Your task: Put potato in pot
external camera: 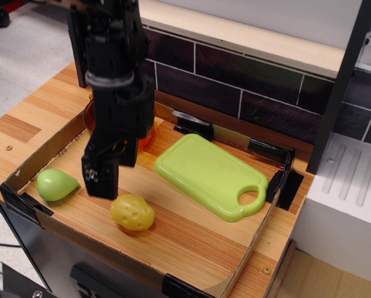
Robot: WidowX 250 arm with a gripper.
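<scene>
The potato [132, 212], a yellow-green oval toy with darker dimples, lies on the wooden tray floor near the front. My black gripper [110, 179] hangs just above and to the left of it, not touching, and its jaws look open and empty. The amber-orange pot [146, 134] stands at the back left of the tray. My arm hides most of it, so only its edges show.
A smooth light-green pear toy [56, 184] lies at the front left. A flat light-green cutting board [210, 177] lies at the right. Low cardboard walls [42, 149] ring the tray. A dark tiled wall rises behind, and a white unit [343, 198] stands to the right.
</scene>
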